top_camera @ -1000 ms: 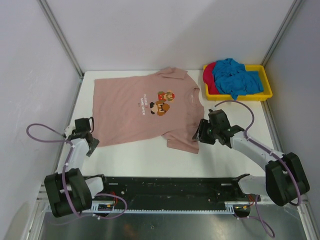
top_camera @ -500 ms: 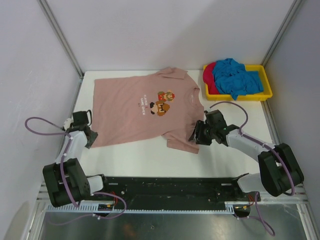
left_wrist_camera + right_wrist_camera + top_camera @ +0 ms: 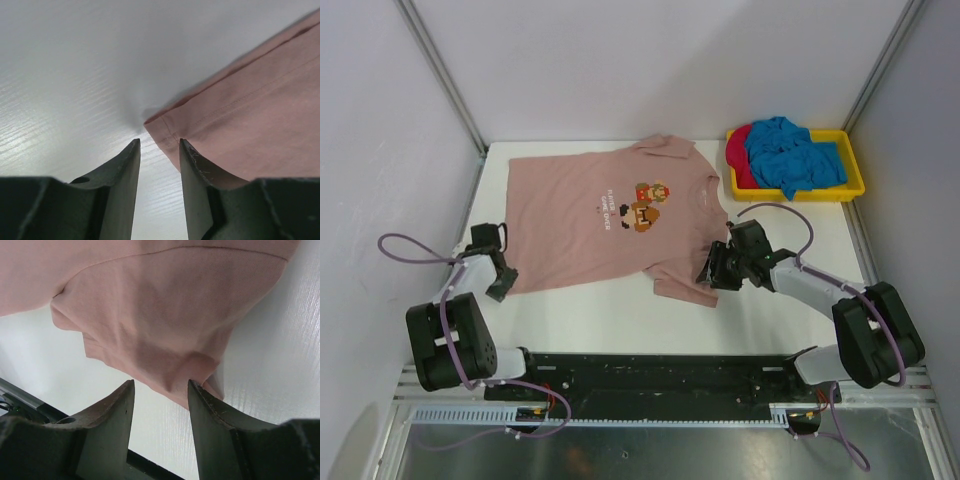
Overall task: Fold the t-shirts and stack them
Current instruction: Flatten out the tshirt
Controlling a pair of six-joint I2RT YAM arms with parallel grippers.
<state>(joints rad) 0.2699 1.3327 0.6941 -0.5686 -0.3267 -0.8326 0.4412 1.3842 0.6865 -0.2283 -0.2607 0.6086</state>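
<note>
A dusty pink t-shirt (image 3: 610, 215) with a small chest print lies spread flat on the white table. My left gripper (image 3: 501, 285) is open at the shirt's near-left hem corner (image 3: 160, 125); the corner lies just ahead of the fingertips, with one finger (image 3: 192, 160) over the hem's edge. My right gripper (image 3: 710, 272) is open at the near sleeve (image 3: 165, 330), whose edge reaches the gap between the fingers. A blue t-shirt (image 3: 794, 158) and a red one (image 3: 740, 160) lie crumpled in the tray.
A yellow tray (image 3: 855, 190) stands at the back right corner. White walls with metal posts close in the table on both sides. A black rail (image 3: 660, 375) runs along the near edge by the arm bases.
The left gripper has barely moved at the shirt's hem corner. The right gripper has slid a little left onto the sleeve edge.
</note>
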